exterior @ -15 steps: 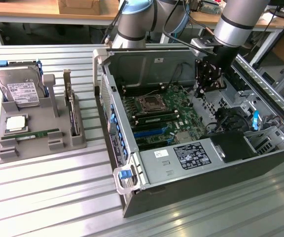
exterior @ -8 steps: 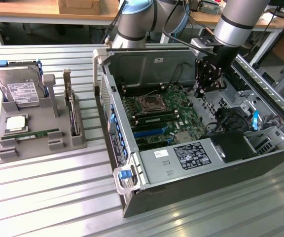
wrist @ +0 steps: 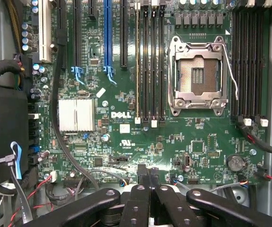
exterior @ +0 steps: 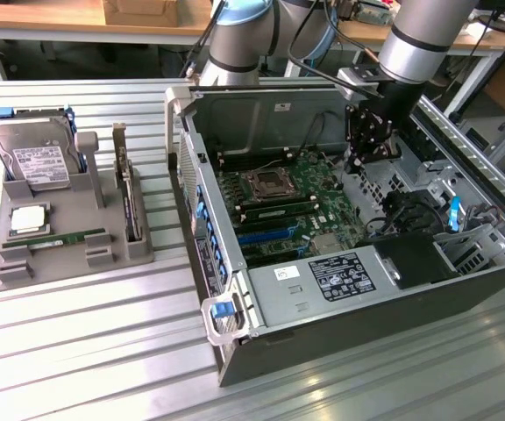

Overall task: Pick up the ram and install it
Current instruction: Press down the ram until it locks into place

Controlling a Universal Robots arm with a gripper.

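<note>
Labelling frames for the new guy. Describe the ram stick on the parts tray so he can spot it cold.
Start at the grey parts tray on the exterior view's left, beside the open computer case. Along its near edge lies the ram, flat in a slot. It is the long thin green strip; the hard drive and square silver processor behind it are blockier.

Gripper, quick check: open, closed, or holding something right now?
Black gripper: closed with nothing between its fingers, hovering above the green motherboard inside the open grey computer case.

Ribbed shiny metal table [exterior: 77,351]; matt grey plastic tray [exterior: 24,272].
</note>
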